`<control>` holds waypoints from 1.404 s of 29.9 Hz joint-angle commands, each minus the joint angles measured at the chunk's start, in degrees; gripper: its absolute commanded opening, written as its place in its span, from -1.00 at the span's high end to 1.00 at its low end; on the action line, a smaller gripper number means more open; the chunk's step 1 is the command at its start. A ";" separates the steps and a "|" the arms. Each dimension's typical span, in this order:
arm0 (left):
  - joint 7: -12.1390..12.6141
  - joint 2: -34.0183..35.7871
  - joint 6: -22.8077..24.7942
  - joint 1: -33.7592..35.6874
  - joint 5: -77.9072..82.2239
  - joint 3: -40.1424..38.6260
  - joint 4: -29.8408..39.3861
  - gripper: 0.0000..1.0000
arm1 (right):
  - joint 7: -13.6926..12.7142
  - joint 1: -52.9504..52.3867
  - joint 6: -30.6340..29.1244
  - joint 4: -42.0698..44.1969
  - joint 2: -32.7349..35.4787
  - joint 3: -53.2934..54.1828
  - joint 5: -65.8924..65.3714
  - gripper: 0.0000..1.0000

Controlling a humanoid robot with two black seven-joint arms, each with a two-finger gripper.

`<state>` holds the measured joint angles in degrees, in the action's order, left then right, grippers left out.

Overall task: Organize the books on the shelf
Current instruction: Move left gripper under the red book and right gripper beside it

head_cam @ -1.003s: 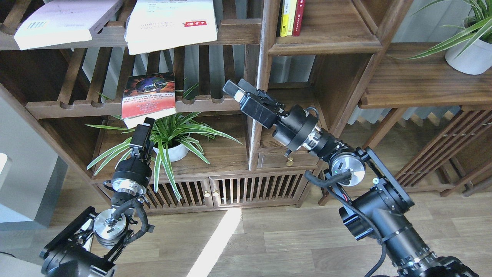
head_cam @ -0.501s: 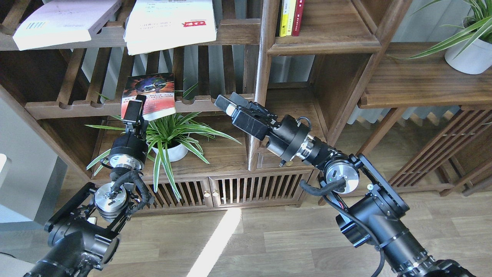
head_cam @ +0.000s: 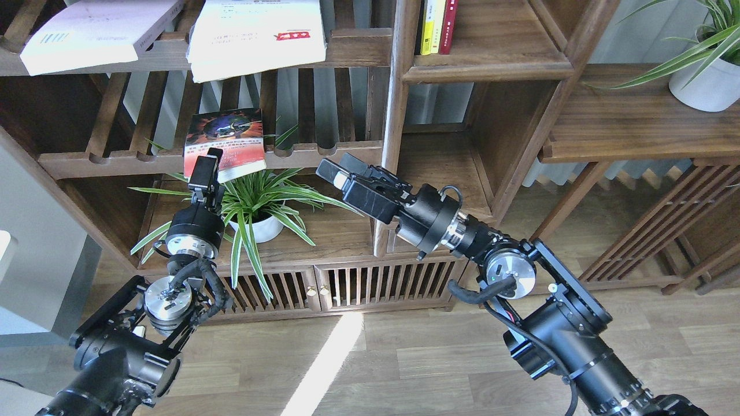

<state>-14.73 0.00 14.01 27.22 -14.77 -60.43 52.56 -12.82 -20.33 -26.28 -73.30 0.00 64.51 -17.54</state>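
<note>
- At the upper left of the frame, the lavender-white book [head_cam: 92, 32] is lying flat on the top slatted rack [head_cam: 358, 49], its far end cut off by the frame's upper edge; the white book with the red mark [head_cam: 257, 37] is lying beside it on the same rack, also cropped at the top.
- Left of centre, the left gripper [head_cam: 203, 169] is reaching up to the lower edge of the red-black book [head_cam: 225, 141], which is overhanging the front rail of the lower slatted rack [head_cam: 115, 162]; the jaws are appearing end-on and dark, so whether they are apart or clamped on the book cannot be told.
- By this reading, the first pickup is under way: the next move is calling for a firm pinch on the overhanging edge, then a lift clear of the notched rail.
- Below it, the spider plant [head_cam: 254, 199] is hiding part of the board under the rack.
- At centre, the right gripper [head_cam: 335, 171] is hanging free in front of the rack, touching nothing; its jaws look slightly apart and empty.
- Right of centre, the shelf [head_cam: 445, 167], a narrow solid-walled compartment, is waiting with no task book in it, its front part masked by the right arm.
</note>
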 commanded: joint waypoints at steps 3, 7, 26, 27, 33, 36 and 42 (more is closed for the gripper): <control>0.05 0.00 -0.56 -0.58 0.00 2.94 -0.18 -0.98 | -0.01 0.03 0.00 0.08 0.00 0.00 -0.04 -1.00; 0.14 0.00 -0.65 -0.15 -0.09 3.47 -1.67 -0.98 | -0.01 0.03 0.00 0.08 0.00 0.00 -0.04 -1.00; 0.05 0.00 0.14 6.44 -5.18 2.77 -12.30 -0.98 | 0.07 0.20 0.09 0.26 0.00 -0.79 -0.04 -1.00; 0.05 0.00 0.14 6.88 -5.36 2.86 -12.57 -0.98 | -0.01 0.20 0.26 0.26 0.00 -0.79 -0.04 -1.00; 0.05 0.00 0.06 9.17 -5.98 2.86 -14.41 -0.98 | -0.01 0.29 0.44 0.26 0.00 -0.88 -0.04 -1.00; 0.05 0.00 0.06 9.96 -5.98 3.03 -16.08 -0.98 | 0.07 0.29 0.44 0.26 0.00 -1.58 -0.13 -1.00; 1.62 0.00 0.06 12.07 -6.85 3.03 -18.37 -0.98 | -0.01 0.38 0.97 0.35 0.00 -1.93 -0.22 -1.00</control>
<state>-14.33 0.00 14.07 38.27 -21.05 -57.39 35.12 -12.79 -20.02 -25.51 -73.01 0.00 62.69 -17.74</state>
